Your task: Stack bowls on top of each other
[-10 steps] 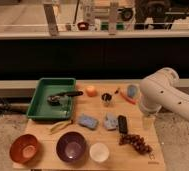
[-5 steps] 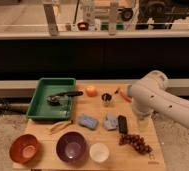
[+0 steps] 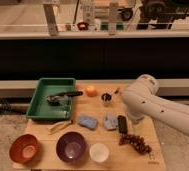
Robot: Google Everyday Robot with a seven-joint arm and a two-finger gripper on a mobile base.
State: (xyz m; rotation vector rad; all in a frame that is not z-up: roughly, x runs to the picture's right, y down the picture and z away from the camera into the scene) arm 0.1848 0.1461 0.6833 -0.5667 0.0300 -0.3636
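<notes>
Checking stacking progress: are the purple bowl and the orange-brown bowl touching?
Apart. The camera view shows bare board between the purple bowl and orange-brown bowl. The gripper is not visible; only the white arm shows, at right.

Dim room, wooden counter (image 3: 154, 150) on speckled floor (image 3: 2, 136).
Dark wall panel (image 3: 88, 57) behind, lit shelf (image 3: 148, 34) above; tool (image 3: 116, 92) peeks past the arm (image 3: 153, 107) at the counter's back.

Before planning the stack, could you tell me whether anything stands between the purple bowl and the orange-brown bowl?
Nothing visible: the purple bowl and the orange-brown bowl sit side by side, bare board between them. The gripper is out of view, behind the arm.
</notes>
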